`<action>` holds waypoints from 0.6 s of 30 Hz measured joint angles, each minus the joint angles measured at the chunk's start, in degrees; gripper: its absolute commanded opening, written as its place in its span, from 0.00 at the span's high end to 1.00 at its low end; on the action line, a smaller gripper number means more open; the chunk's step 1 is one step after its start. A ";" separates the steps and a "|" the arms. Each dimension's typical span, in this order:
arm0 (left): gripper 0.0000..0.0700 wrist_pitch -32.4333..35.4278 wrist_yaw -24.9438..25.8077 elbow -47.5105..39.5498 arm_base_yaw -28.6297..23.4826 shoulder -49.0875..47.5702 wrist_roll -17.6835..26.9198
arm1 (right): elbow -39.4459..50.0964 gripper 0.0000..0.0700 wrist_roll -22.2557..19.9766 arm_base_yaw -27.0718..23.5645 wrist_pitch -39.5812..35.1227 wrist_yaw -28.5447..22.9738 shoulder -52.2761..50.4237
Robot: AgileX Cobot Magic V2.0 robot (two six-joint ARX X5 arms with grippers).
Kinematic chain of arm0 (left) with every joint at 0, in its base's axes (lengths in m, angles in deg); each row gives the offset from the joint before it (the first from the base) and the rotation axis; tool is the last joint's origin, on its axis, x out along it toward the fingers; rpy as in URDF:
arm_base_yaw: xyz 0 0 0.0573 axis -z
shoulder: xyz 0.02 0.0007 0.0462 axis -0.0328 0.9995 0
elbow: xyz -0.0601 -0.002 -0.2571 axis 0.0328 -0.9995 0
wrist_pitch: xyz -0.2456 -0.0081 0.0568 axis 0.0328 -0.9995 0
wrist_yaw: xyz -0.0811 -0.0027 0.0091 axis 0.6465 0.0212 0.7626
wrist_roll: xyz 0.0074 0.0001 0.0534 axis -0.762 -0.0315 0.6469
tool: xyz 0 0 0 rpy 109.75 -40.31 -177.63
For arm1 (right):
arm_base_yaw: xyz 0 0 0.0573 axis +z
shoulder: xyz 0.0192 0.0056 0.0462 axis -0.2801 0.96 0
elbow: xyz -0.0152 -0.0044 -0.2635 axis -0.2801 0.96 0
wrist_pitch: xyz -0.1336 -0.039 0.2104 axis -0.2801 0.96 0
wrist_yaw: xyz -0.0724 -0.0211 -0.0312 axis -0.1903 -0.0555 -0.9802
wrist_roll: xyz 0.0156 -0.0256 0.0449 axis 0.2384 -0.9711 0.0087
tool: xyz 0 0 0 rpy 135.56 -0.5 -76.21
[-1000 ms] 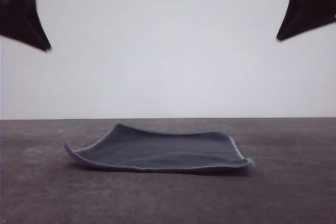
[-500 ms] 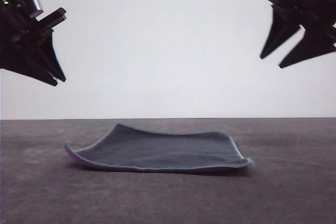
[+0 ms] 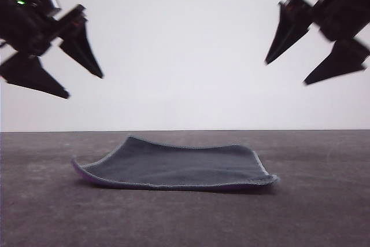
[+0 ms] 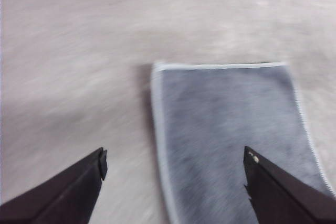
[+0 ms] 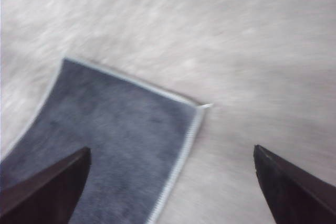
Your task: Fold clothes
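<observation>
From my station I see a dark grey, faintly mottled table (image 3: 324, 212) spanning the whole lower part of the front view, its far edge a straight horizontal line. Behind it stands a plain white wall (image 3: 185, 56), evenly lit. In both wrist views the tabletop looks pale grey and blurred, its surface texture indistinct.

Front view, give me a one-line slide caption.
Both open grippers, left and right, hang above a grey cloth lying unfolded on the table.

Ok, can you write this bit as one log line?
cloth: flat, unfolded, grey side up | left gripper: open, above | right gripper: open, above | holding: nothing
</observation>
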State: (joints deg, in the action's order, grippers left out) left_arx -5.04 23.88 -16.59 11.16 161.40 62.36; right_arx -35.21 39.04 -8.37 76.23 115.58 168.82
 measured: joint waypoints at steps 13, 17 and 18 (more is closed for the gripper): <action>0.27 -0.81 2.29 14.60 0.76 21.21 -0.81 | -0.77 0.10 6.59 0.25 -13.97 7.93 18.64; 0.27 -2.66 2.53 20.00 0.76 26.44 -0.79 | -1.92 0.10 7.82 0.24 -14.65 9.38 23.12; 0.27 -2.78 2.53 20.81 0.76 27.39 -0.79 | -2.37 0.10 7.98 0.24 -14.68 9.90 23.95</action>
State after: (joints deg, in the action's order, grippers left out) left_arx -7.82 26.41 4.22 11.92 188.79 61.57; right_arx -37.57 47.02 -8.13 61.55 125.48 192.77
